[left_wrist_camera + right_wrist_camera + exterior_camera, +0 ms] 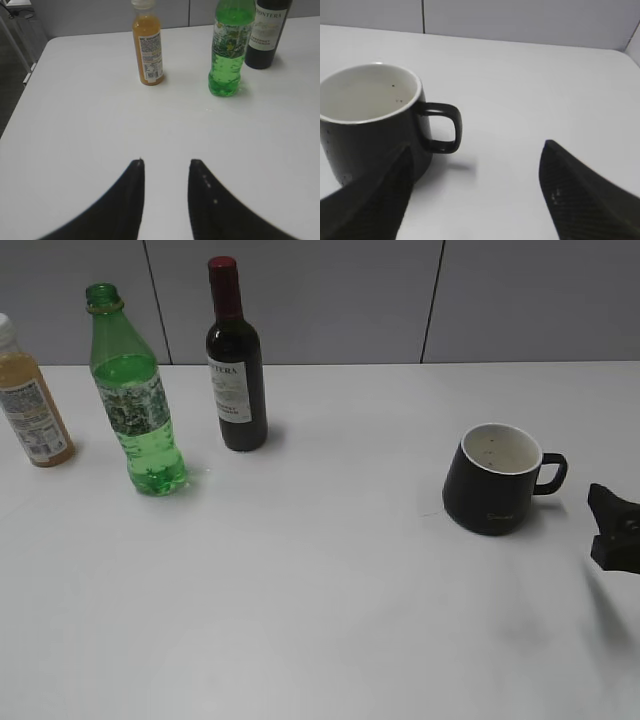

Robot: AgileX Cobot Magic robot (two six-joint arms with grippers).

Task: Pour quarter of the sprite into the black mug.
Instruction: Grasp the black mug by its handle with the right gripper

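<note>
Green sprite bottle [229, 47] stands upright at 1 o'clock from the left gripper [166, 162]. Its jaws are narrowly parted, holding nothing. Right gripper [475, 155] gapes wide beside the black mug [370, 117].

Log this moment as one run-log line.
stage: pre-grasp | sprite: upright, uncapped, untouched | black mug: upright, looks empty, handle toward right gripper | left gripper: open, short of bottles | right gripper: open beside mug

Parted left pincer [166, 167] facing sprite [229, 47]

Both grippers hover above the table with fingers parted and empty, the left gripper [166, 162] narrower than the right gripper [477, 147].
</note>
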